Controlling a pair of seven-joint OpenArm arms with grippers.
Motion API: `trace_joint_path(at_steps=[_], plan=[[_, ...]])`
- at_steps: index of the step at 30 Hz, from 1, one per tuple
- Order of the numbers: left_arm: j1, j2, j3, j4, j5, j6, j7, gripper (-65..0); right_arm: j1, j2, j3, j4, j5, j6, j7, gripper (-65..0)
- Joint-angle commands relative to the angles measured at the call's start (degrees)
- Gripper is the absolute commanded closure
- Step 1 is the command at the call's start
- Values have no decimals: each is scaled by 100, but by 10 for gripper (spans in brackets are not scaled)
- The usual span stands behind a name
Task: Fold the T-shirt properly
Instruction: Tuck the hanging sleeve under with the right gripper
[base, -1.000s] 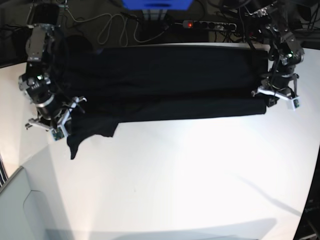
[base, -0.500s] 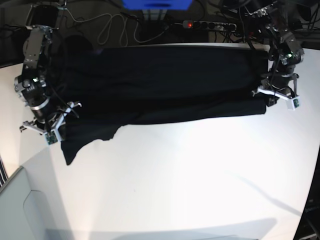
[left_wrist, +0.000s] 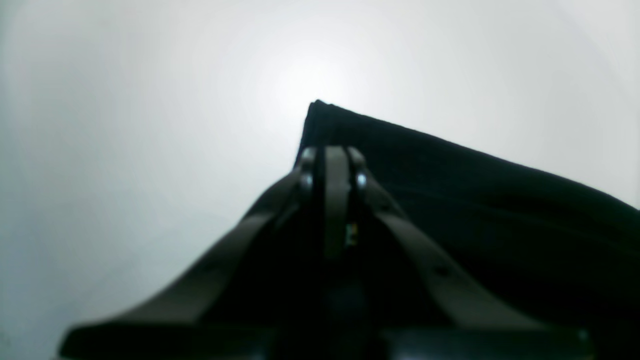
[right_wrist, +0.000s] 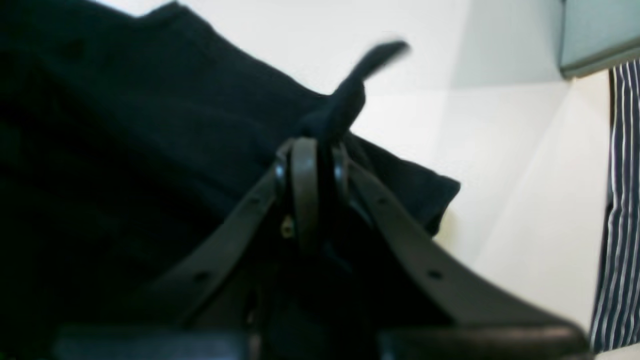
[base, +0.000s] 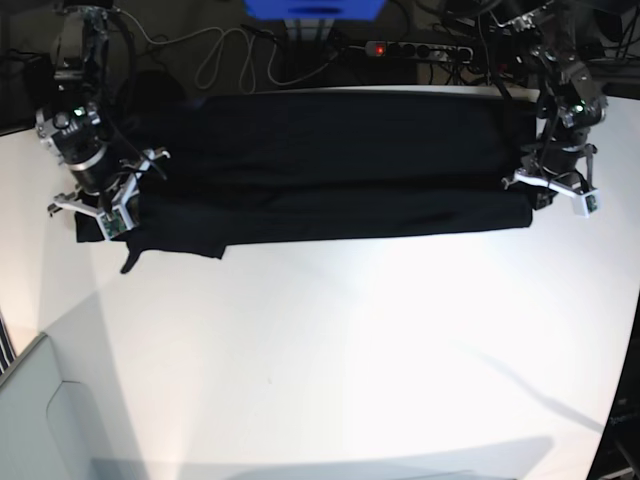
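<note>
While the T-shirt (base: 320, 165) is lying stretched across the worktop (base: 350, 340) at twelve o'clock, the right gripper (base: 100, 205) and left gripper (base: 555, 190) are both clamping its ends and should be travelling level, keeping the fold taut.

Strong overhead light blew out the white bench (base: 380, 330) into glare at its centre, while the T-shirt (base: 320, 160) read as near-featureless black. Soft shadows lay along the bench's near edge. Both wrist views were soft, each end effector blurred in the foreground.
</note>
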Motion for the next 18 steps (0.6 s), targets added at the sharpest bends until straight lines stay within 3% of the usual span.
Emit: trace_joint_path(at_steps=[1, 10, 18], plan=[[-12, -74, -28, 71, -49, -8, -143, 0, -10, 73, 43, 114, 27, 7, 127, -1], [234, -82, -28, 115, -49, -8, -143, 0, -238, 64, 509, 149, 27, 7, 118, -1], [330, -126, -28, 115, -57, -17, -143, 0, -344, 73, 500, 140, 27, 7, 118, -1]])
